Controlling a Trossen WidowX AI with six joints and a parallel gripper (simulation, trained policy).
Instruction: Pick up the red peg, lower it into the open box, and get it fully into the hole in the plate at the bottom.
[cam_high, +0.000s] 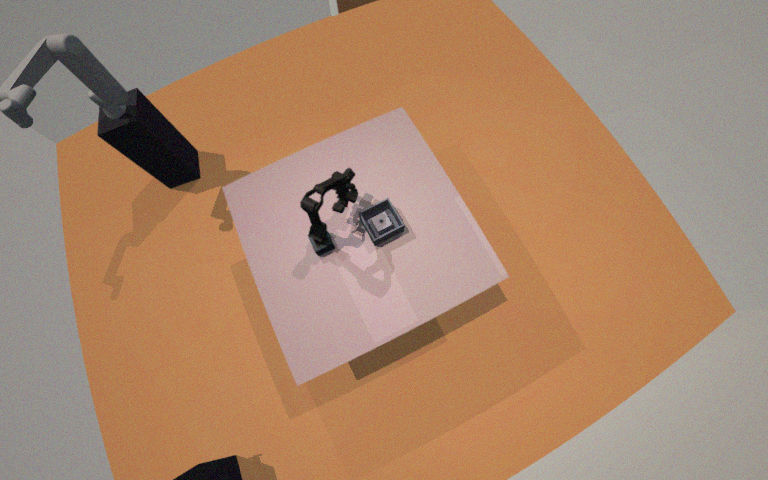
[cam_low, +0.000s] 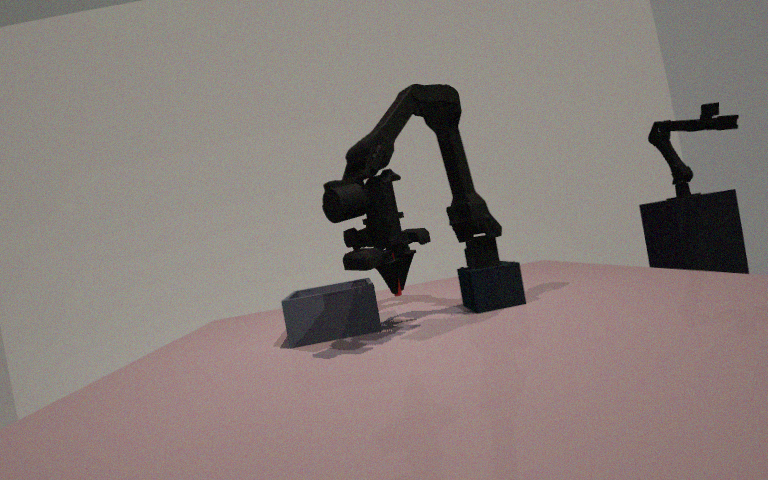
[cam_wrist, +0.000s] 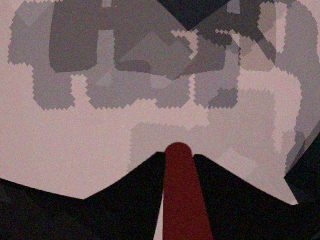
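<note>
Pink tabletop (cam_high: 362, 316) (cam_low: 396, 407) (cam_wrist: 75, 150) supported an open gray box (cam_high: 388, 237) (cam_low: 334, 316).
Gripper (cam_high: 345, 204) (cam_low: 398, 291) (cam_wrist: 178, 162) held the red peg (cam_low: 398, 287) (cam_wrist: 181, 195) raised, at the box's three o'clock in the exterior view.

arm arched | pincer (cam_high: 339, 207) (cam_low: 398, 293) (cam_wrist: 178, 162) pointing down | fingers nearly together

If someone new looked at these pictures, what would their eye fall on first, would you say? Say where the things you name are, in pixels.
Probably the red peg (cam_low: 398, 287) (cam_wrist: 183, 195), clamped between the dark fingertips and the one vivid thing in the wrist view. Next, perhaps, the black arm (cam_high: 314, 217) (cam_low: 453, 147) arching over the pink tabletop (cam_high: 317, 322) (cam_low: 396, 407), with the open grey box (cam_high: 390, 237) (cam_low: 334, 316) beside its gripper (cam_low: 398, 293) (cam_wrist: 178, 155).
</note>
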